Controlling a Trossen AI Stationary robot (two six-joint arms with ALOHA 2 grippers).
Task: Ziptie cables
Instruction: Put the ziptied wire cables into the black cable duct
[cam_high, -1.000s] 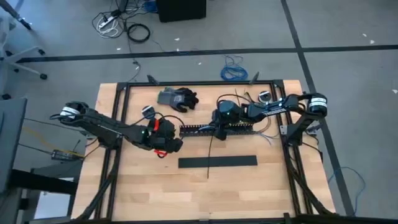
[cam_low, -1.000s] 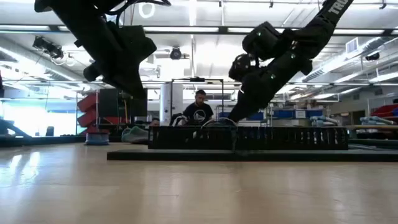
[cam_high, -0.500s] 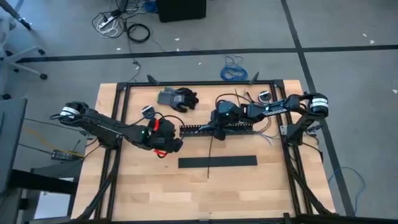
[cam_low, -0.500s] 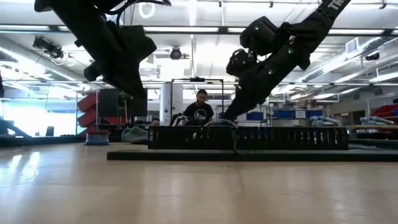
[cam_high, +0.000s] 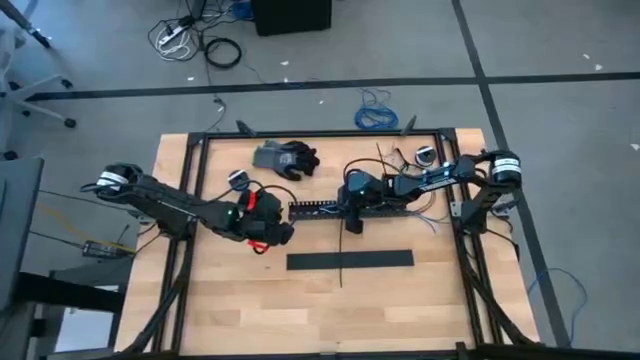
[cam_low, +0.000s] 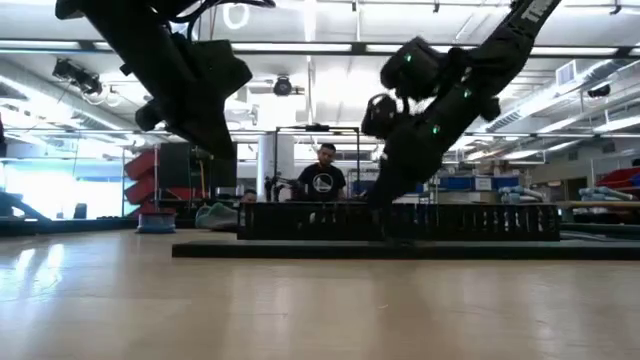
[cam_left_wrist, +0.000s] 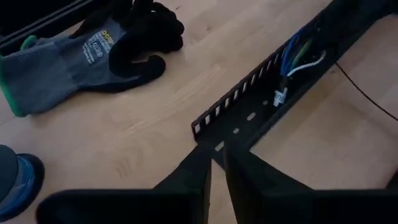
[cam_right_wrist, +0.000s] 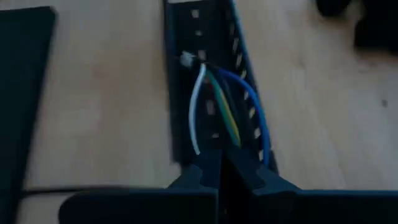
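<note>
Reaching over the slotted black duct (cam_high: 325, 208), the right gripper (cam_high: 352, 222) hovered at the cables (cam_right_wrist: 214, 102), its fingers (cam_right_wrist: 193, 176) pressed together on a ziptie (cam_high: 340, 262) crossing the flat black bar (cam_high: 350, 260). The blue, green and white cables lay inside the duct. The left gripper (cam_high: 283, 233), fingers nearly together and empty, waited beside the duct's end, near the work gloves (cam_high: 285, 158).

Take the slotted duct (cam_high: 330, 209) as your landmark. On its near side you have open wood, except where the flat black bar (cam_high: 350, 260) lies parallel and a thin ziptie (cam_high: 340, 250) crosses it. The right gripper (cam_high: 352, 212) sits over the duct's middle above the cables (cam_right_wrist: 217, 102); the left gripper (cam_high: 287, 233) crowds its left end. Beyond the duct, a work glove (cam_high: 285, 157) blocks the far-left approach.
</note>
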